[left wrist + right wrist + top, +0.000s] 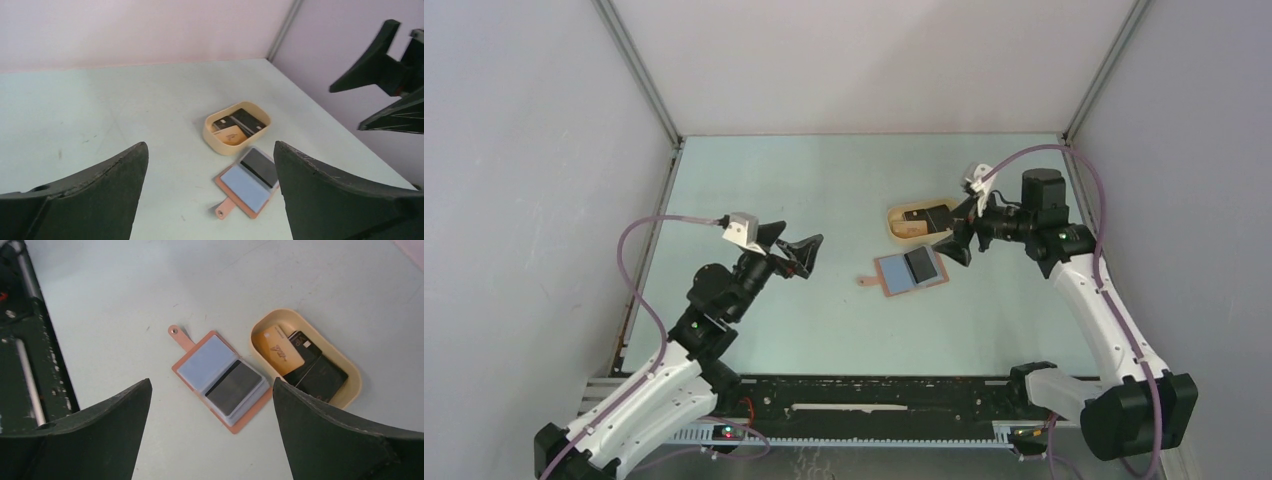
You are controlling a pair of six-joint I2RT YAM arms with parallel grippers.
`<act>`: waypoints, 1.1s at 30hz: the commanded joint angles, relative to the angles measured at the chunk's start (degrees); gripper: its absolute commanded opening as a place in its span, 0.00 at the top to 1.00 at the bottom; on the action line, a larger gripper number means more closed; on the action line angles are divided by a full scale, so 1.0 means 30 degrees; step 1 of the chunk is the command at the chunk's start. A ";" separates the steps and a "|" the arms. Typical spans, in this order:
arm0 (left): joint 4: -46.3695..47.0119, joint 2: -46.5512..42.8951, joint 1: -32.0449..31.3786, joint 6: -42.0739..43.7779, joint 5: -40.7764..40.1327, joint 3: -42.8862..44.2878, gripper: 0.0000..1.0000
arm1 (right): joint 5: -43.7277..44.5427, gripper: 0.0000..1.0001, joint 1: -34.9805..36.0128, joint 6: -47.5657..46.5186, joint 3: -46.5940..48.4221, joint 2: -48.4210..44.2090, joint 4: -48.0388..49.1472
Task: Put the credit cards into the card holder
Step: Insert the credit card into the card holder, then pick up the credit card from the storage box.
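Observation:
The reddish-brown card holder (902, 273) lies open on the table, strap tab to the left. Its left pocket is bluish-grey, and a dark grey card (920, 264) sits in its right pocket. It also shows in the left wrist view (248, 181) and the right wrist view (207, 362). Just behind it, the beige tray (890, 225) holds an orange-yellow card (277, 350) and dark cards (315, 371). My right gripper (954, 232) is open and empty, above the holder and the tray's near end. My left gripper (796, 250) is open and empty, well left of the holder.
The tray (220, 145) almost touches the holder's far edge. A black rail (874, 395) runs along the table's near edge, between the arm bases. Grey walls close in the back and both sides. The right gripper's fingers (372, 57) show at the upper right of the left wrist view.

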 commanded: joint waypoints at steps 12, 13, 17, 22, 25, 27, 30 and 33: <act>0.1319 0.1607 0.0125 -0.1176 -0.2057 -0.1695 0.00 | -0.2969 0.00 -0.1566 0.3278 0.0212 0.2815 0.0777; 0.1361 0.1795 0.0112 -0.1504 -0.2064 -0.1788 0.00 | -0.2949 0.00 -0.1640 0.3336 0.0221 0.2871 0.0788; 0.1963 0.3125 0.0111 -0.2995 -0.1317 -0.2044 0.00 | -0.1688 0.00 -0.1992 0.4145 0.0076 0.3141 0.1462; 0.2489 0.4033 0.0207 -0.3772 -0.1336 -0.2209 0.00 | -0.1275 0.00 -0.2564 0.5271 0.0087 0.3806 0.2158; 0.2779 0.4191 0.0428 -0.4059 -0.1150 -0.2343 0.00 | -0.0775 0.00 -0.2629 0.5597 0.0166 0.4049 0.2687; 0.3082 0.4409 0.0636 -0.4303 -0.0788 -0.2472 0.00 | -0.0462 0.00 -0.2593 0.5604 0.0686 0.4528 0.2676; 0.3264 0.4665 0.0907 -0.4584 -0.0461 -0.2521 0.00 | -0.0410 0.00 -0.2587 0.5109 0.2305 0.5822 0.1475; 0.3525 0.4815 0.1152 -0.4890 -0.0278 -0.2682 0.00 | -0.0349 0.01 -0.2534 0.4174 0.4658 0.7753 -0.0334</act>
